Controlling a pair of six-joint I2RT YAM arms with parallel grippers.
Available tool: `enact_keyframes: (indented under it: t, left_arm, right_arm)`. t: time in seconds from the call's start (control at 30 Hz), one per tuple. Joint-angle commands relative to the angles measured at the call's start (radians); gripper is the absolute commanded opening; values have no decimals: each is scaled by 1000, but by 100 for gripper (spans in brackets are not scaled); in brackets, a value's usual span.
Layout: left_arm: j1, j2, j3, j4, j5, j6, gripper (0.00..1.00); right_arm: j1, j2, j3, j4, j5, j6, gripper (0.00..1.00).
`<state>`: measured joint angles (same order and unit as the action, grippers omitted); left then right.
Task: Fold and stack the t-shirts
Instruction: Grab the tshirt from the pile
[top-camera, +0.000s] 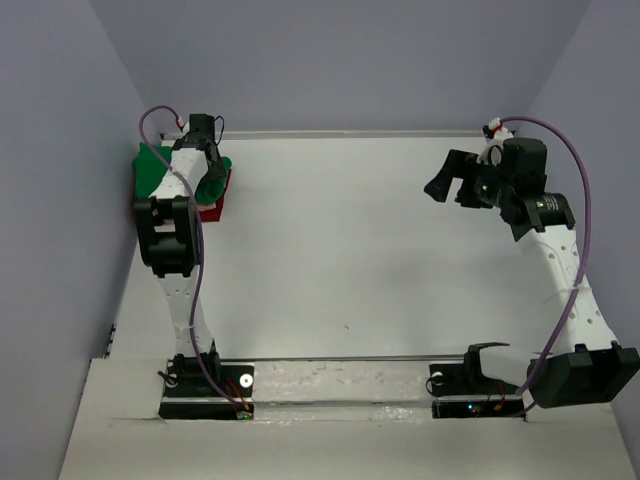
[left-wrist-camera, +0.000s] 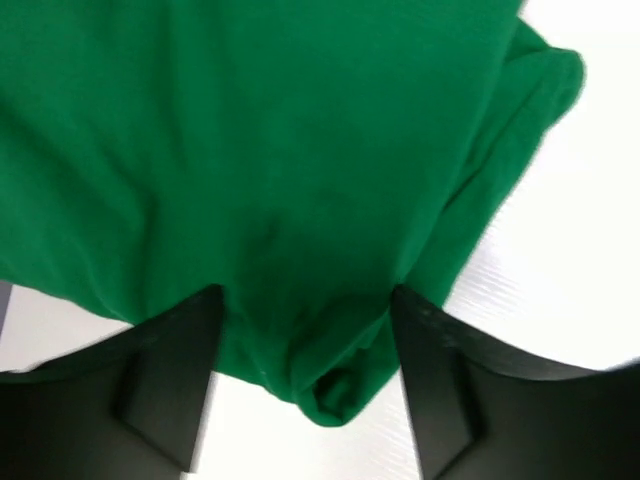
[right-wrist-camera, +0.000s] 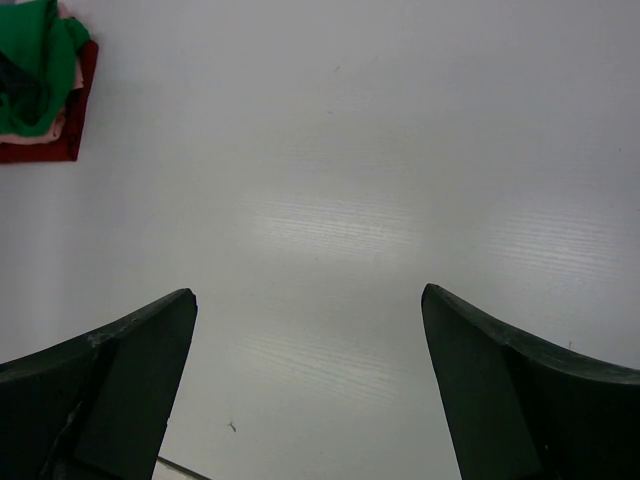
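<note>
Stack, location: three t-shirts lay piled at the far-left corner of the table. The dark red t-shirt was at the bottom, the salmon pink t-shirt showed as a thin strip above it, and the green t-shirt was on top.
Green t-shirt, condition: it was rumpled rather than flat. It reached further left than the red layer, and a loose roll bulged at its edge in the left wrist view.
Left gripper: it was down on the stack, fingers apart on either side of a green fold. We could not tell whether they were pinching it.
Right gripper: its fingers were spread wide with nothing between them. It was raised over bare table at the far right, well apart from the stack.
Risk, drag: we judged that a pull on the bunched fold could undo the folding or slide the top shirt off the pile.
Risk, double pick: we judged that a deep bite could catch the pink layer too and lift both.
Risk, jam: a push leftward could send cloth against the left wall.
Edges: the left wall stood just beside the stack, and the far edge was near.
Open room: broad bare table lay to the right of the pile and on its near side.
</note>
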<state>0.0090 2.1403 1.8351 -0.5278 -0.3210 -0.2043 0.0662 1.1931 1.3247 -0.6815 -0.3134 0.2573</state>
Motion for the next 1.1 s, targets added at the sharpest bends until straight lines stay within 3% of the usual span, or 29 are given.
enact_keyframes:
  t: [0.0,0.13,0.53,0.6,0.63,0.7,0.77,1.07]
  left_arm:
    - [19,-14,39,-20,-42,-17,70]
    - [22,3,52,-32,-46,-20,54]
    - [26,20,66,-29,-18,-15,53]
    - [26,23,69,-28,-13,-15,43]
    - [26,23,67,-28,-7,-14,26]
    - [26,17,69,-29,-4,-20,4]
    - [25,7,66,-24,-3,-20,0]
    - [8,-152,35,25,0,12,0]
  right_arm:
    - [4,8,-4,26,2,-13,100]
    - [4,3,-8,27,2,-13,100]
    - [4,-6,-16,36,-1,-13,100]
    - [4,-9,-19,37,-1,-12,100]
    - [4,-9,-21,40,-1,-12,100]
    - [4,-6,-24,40,-4,-12,100]
    - [4,-3,-27,43,-9,-9,100]
    - [4,10,-58,62,-23,0,100]
